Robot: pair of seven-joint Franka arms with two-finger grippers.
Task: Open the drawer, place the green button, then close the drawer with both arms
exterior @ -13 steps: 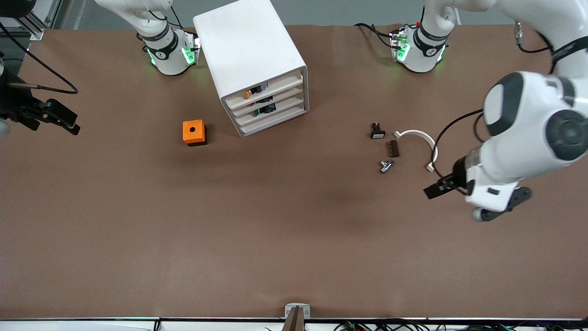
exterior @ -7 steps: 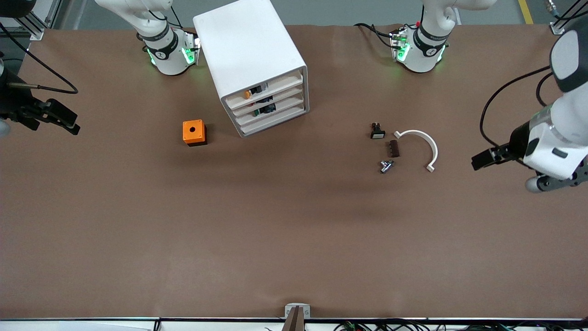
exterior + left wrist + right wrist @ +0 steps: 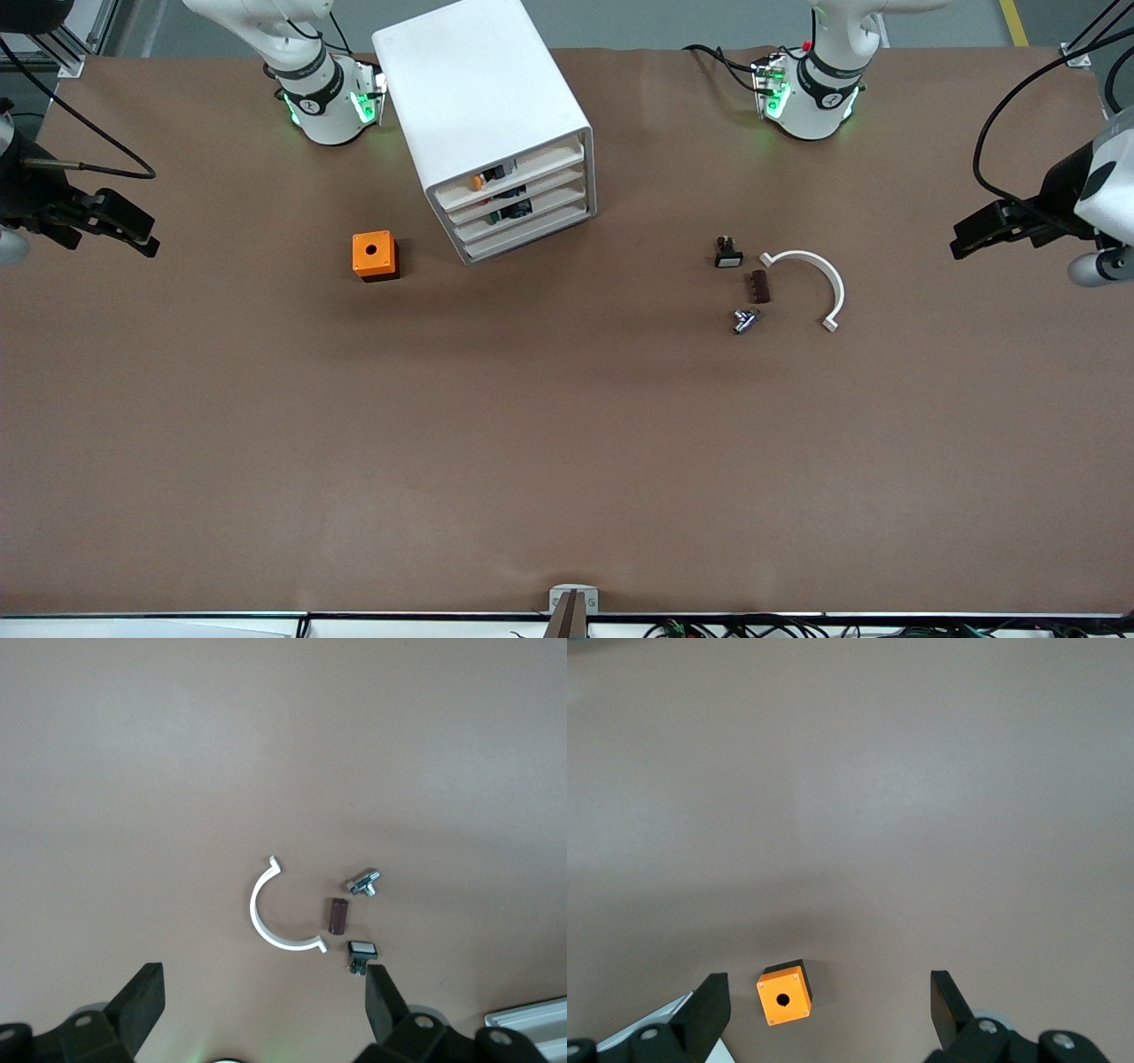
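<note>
The white drawer cabinet [image 3: 483,97] stands between the two arm bases, and all its drawers [image 3: 523,202] are pushed in. A small black piece with a green end, the button [image 3: 493,214], shows through the front of a lower drawer. My left gripper [image 3: 970,237] hangs open and empty over the table's left-arm end, apart from everything; in its wrist view the left gripper [image 3: 263,992] frames the small parts on the table. My right gripper [image 3: 142,237] waits open and empty over the right-arm end; in its wrist view the right gripper [image 3: 828,992] has nothing between its fingers.
An orange box with a hole [image 3: 375,255] [image 3: 784,994] sits beside the cabinet toward the right arm's end. Toward the left arm's end lie a white-faced black button [image 3: 727,253] [image 3: 361,950], a brown block [image 3: 759,286], a metal piece [image 3: 744,320] and a white curved clip [image 3: 815,275] [image 3: 266,930].
The left arm has swung away from the small parts toward its own end of the table, gripper open throughout. The right arm has barely moved.
</note>
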